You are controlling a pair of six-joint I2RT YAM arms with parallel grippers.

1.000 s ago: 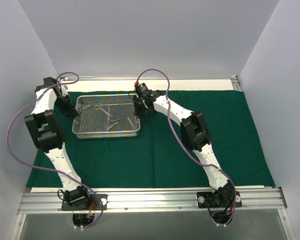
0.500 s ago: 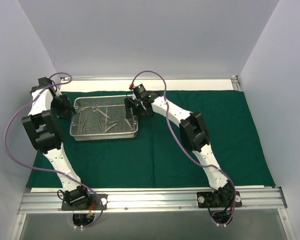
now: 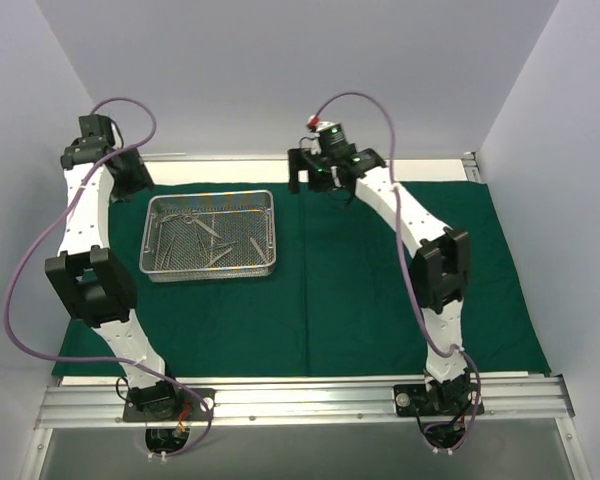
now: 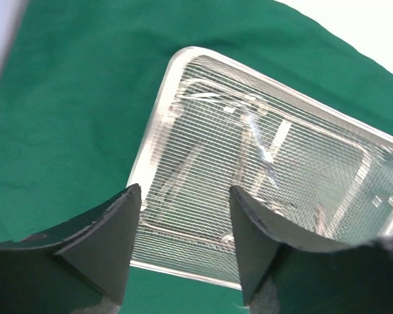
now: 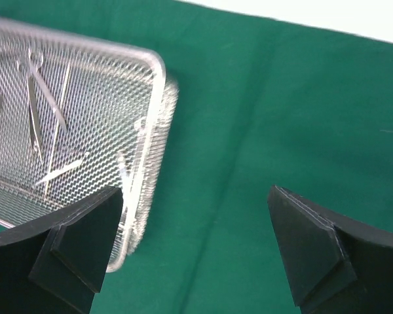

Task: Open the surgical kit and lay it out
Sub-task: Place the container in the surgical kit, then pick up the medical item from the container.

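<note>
Here, mesh tray on green cloth

One green cloth. One wire-mesh tray. Steel instruments in tray: several, maybe six, overlapping, exact count unclear. Two arms: left arm, right arm. Two purple cables, one per arm.

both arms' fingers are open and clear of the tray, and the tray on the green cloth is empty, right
Not empty: the top external view shows steel instruments in the tray. The rest holds: left fingers and right fingers open, clear of it, green cloth underneath.
</note>
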